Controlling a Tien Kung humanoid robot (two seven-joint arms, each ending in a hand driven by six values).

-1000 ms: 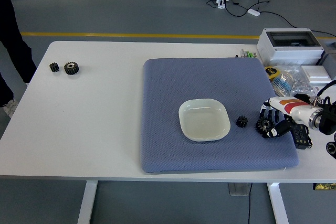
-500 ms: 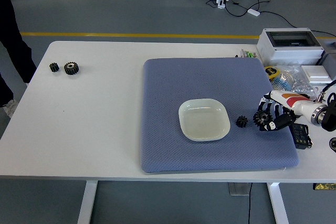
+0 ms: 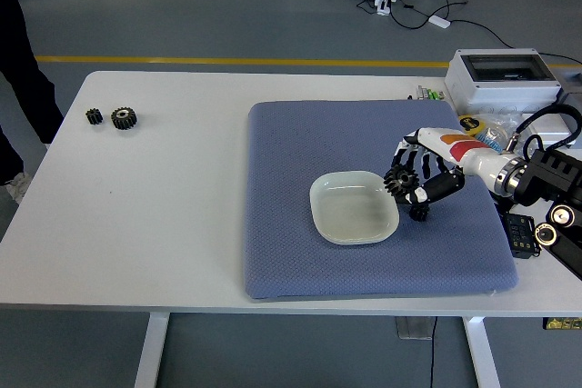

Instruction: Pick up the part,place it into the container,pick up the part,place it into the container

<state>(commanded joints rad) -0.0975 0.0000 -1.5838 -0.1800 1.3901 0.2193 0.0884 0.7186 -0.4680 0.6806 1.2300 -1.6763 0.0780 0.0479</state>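
My right hand (image 3: 411, 179) comes in from the right and is shut on a black gear (image 3: 398, 181). It holds the gear just above the right rim of the white square dish (image 3: 350, 211) on the blue mat (image 3: 300, 143). A smaller black gear (image 3: 419, 212) lies on the mat just right of the dish, partly under my hand. Two more black gears, a small one (image 3: 94, 116) and a larger one (image 3: 124, 117), lie at the table's far left. My left arm is out of view.
A grey plastic box (image 3: 503, 77), bags of small parts (image 3: 509, 134) and a black device (image 3: 520, 235) crowd the table's right edge. A person's dark-clothed legs (image 3: 18, 70) stand at the far left beside the table.
My right hand has lifted the larger gear off the mat and carried it left, from the mat's right edge to the dish's right rim. The small gear has stayed in place.
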